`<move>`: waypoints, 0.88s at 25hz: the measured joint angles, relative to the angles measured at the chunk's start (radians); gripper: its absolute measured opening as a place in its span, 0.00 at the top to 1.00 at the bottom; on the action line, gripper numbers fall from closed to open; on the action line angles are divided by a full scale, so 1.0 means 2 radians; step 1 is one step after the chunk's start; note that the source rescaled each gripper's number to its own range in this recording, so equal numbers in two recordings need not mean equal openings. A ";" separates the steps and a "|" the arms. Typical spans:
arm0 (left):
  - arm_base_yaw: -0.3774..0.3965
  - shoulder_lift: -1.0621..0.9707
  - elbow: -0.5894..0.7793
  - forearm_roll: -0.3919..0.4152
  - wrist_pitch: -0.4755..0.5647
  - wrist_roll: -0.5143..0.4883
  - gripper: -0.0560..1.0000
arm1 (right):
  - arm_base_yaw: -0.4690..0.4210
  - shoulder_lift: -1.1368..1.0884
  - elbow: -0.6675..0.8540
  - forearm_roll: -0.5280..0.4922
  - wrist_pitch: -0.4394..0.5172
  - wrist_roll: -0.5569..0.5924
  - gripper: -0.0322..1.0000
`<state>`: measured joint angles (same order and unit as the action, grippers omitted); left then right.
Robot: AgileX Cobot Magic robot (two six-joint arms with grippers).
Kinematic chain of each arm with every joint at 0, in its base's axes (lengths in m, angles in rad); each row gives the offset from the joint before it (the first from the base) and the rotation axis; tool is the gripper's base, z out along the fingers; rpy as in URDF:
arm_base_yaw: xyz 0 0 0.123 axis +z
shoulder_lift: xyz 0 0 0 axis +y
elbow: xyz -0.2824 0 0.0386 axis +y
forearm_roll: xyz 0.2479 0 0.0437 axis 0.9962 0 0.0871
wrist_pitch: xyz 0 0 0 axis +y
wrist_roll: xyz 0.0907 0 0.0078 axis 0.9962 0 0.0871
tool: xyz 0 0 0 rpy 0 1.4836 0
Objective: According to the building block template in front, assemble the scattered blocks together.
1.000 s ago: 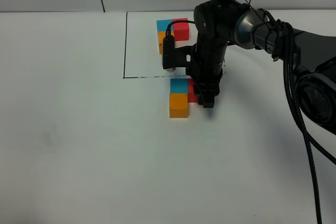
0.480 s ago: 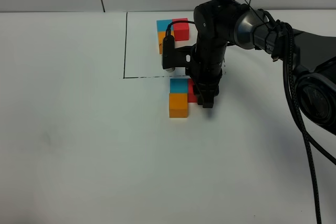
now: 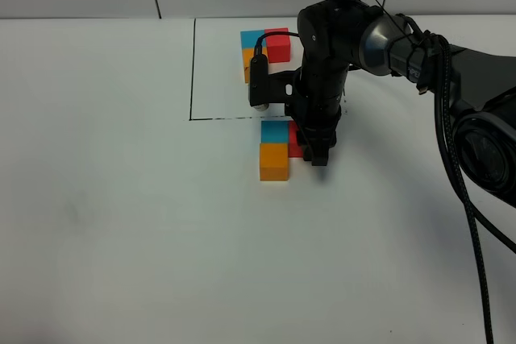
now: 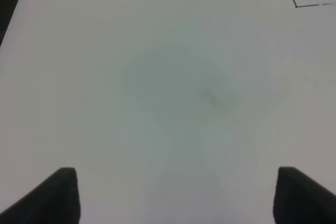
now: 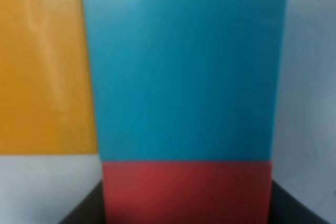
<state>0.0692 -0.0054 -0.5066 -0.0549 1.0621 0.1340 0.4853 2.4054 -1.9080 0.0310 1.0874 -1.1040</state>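
Note:
The building block template [image 3: 262,47], an L of blue, red and orange cubes, lies at the back inside the marked square. In front of the dashed line sit the scattered blocks: the teal block [image 3: 275,131] [image 5: 184,66], the orange block [image 3: 274,162] [image 5: 42,66] touching its front face, and the red block [image 3: 295,148] [image 5: 186,192] against its right side. My right gripper [image 3: 316,152] [image 5: 186,211] comes down over the red block and is shut on it, with dark fingers [image 5: 84,213] on both sides. My left gripper [image 4: 176,198] stands open over bare table.
A black outlined square [image 3: 193,70] with a dashed front line marks the back of the white table [image 3: 121,223]. The right arm and its cables [image 3: 451,118] reach in from the right edge. One corner of the square [image 4: 296,4] shows in the left wrist view.

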 joint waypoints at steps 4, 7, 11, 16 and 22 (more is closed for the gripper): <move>0.000 0.000 0.000 0.000 0.000 0.000 0.24 | 0.000 0.000 0.000 0.000 0.002 -0.006 0.96; 0.000 0.000 0.000 0.000 0.000 0.000 0.24 | 0.000 0.000 -0.001 -0.001 0.003 -0.006 0.93; 0.000 0.000 0.000 0.000 0.000 0.000 0.24 | 0.003 -0.002 -0.003 -0.004 0.015 -0.004 0.61; 0.000 0.000 0.000 0.000 0.000 0.000 0.24 | 0.003 -0.018 -0.001 -0.034 0.023 0.049 0.25; 0.000 0.000 0.000 0.000 0.000 0.000 0.24 | -0.029 -0.063 -0.001 -0.009 0.060 0.125 0.19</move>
<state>0.0692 -0.0054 -0.5066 -0.0549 1.0621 0.1340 0.4268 2.2785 -1.9105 0.0134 1.2065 -0.8543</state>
